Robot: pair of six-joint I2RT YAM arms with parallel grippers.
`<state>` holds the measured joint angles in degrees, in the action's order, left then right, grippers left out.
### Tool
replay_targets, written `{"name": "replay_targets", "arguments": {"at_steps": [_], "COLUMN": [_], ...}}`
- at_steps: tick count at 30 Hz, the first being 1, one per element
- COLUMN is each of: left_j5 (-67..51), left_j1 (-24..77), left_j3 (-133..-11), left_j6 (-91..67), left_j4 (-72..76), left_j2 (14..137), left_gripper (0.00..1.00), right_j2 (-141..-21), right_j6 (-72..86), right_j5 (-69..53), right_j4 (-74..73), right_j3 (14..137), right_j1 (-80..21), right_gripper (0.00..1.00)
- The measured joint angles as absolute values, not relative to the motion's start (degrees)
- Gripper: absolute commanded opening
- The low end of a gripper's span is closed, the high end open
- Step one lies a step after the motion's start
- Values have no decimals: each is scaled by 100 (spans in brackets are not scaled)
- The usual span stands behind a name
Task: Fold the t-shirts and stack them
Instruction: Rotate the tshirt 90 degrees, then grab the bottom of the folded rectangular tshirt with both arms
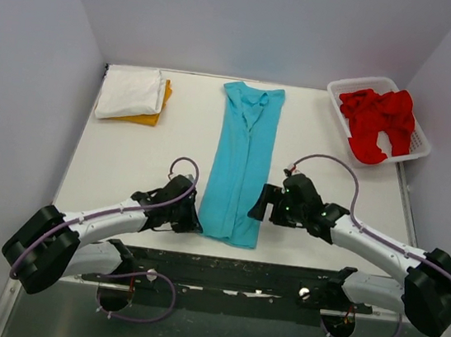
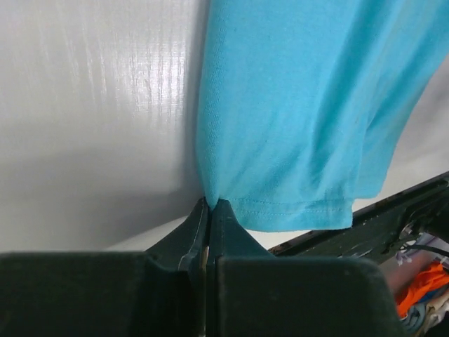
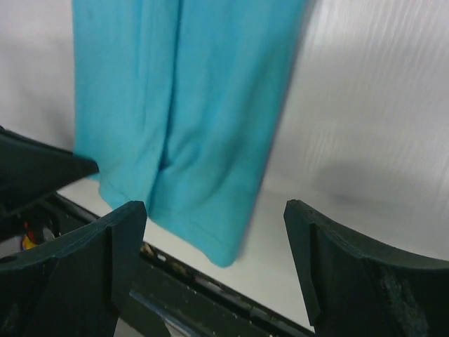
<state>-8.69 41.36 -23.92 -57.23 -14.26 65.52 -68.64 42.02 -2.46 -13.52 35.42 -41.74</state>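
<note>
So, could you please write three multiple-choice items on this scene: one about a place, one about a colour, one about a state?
1. Where are the red shirts? A) in the white basket B) at the table's middle C) on the floor
2. Which colour lies under the white shirt? A) red B) orange C) turquoise
3. The left gripper is: A) open B) shut on the turquoise shirt C) out of view
Answers: A, red cloth fills the basket; B, the orange shirt shows its edge beneath; B, it pinches the hem corner.
</note>
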Motion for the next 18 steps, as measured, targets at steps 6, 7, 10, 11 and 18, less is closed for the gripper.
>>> {"name": "replay_targets", "arguments": {"at_steps": [6, 7, 10, 11, 18], "left_j5": [-864, -860, -794, -753, -432], "left_j1": [4209, 4235, 4447, 4541, 4884], "left_j3": [-2250, -2241, -2237, -2237, -2226], "left_j6": [-5837, -5852, -5953, -6005, -6383], "left_j4": [-1461, -1496, -1671, -1719, -1999], "left_j2": [6307, 6267, 6088, 6014, 5749], "left_gripper": [0, 0, 0, 0, 0], "right_j2": [-6707, -6711, -6766, -6799, -6853], "right_j6": [4764, 4845, 5074, 5166, 5489], "right_j5": [-1240, -1361, -1643, -1758, -2082], "right_j4": [-1284, -1247, -1044, -928, -615], "right_j3": [2679, 2593, 2438, 2379, 2099], "right_j1": [-4215, -4246, -4403, -4462, -4598], "right_gripper": [60, 57, 54, 54, 24]}}
